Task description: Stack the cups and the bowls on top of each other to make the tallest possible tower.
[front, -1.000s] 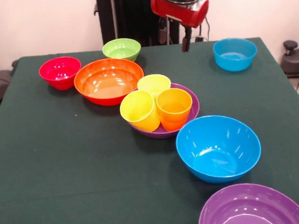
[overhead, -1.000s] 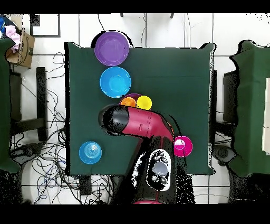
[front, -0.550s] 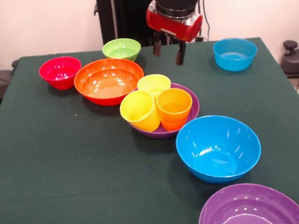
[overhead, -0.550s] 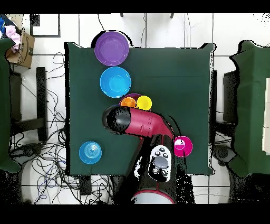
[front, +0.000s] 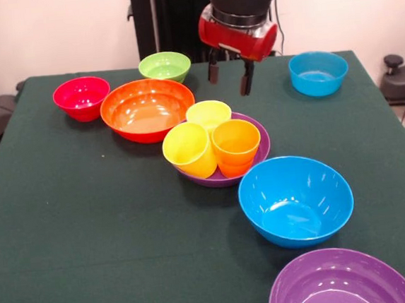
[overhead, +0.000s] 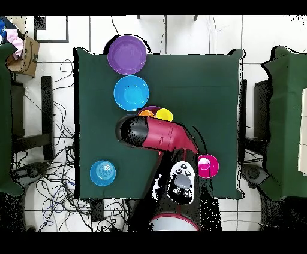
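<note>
1. Fingers [front: 214, 70] hang spread apart and empty above the worktop [front: 88, 225], holding nothing, between the light green bowl [front: 164, 66] and the small blue bowl [front: 318, 72] near the far edge.
2. Over the last second they have dropped lower and drifted toward the cups; no pick looks near, and no stacking has begun.
3. Two yellow cups [front: 189, 149] and an orange cup [front: 236, 147] stand upright in a purple bowl [front: 258, 154] mid-worktop, mouths up, long axes vertical.
4. Every bowl also sits mouth up, including the orange bowl [front: 147, 109].
</note>
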Controlling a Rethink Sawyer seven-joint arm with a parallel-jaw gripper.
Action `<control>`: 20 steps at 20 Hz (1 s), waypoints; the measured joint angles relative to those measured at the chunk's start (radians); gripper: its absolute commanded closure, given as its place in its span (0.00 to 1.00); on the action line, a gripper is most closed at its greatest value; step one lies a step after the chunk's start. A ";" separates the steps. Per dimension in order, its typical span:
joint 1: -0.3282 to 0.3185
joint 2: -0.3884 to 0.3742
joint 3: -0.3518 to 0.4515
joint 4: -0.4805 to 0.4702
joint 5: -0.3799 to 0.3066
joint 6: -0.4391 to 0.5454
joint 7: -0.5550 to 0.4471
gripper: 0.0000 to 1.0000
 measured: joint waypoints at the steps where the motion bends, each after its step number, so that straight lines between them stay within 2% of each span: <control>1: 0.000 -0.002 0.000 0.000 0.000 0.005 0.000 0.00; 3: -0.001 -0.017 0.000 0.001 -0.001 0.028 0.000 0.00; 5: -0.008 -0.064 0.000 0.009 -0.001 0.100 0.000 0.00; 9: -0.031 -0.129 0.000 0.033 -0.003 0.171 0.000 0.00; 13: -0.121 -0.220 -0.001 0.075 -0.042 0.209 0.000 0.00; 15: -0.151 -0.235 -0.001 0.083 -0.058 0.208 0.000 0.00; 18: -0.241 -0.258 0.000 0.097 -0.112 0.203 -0.002 0.00; 20: -0.277 -0.258 0.004 0.100 -0.139 0.194 -0.002 0.00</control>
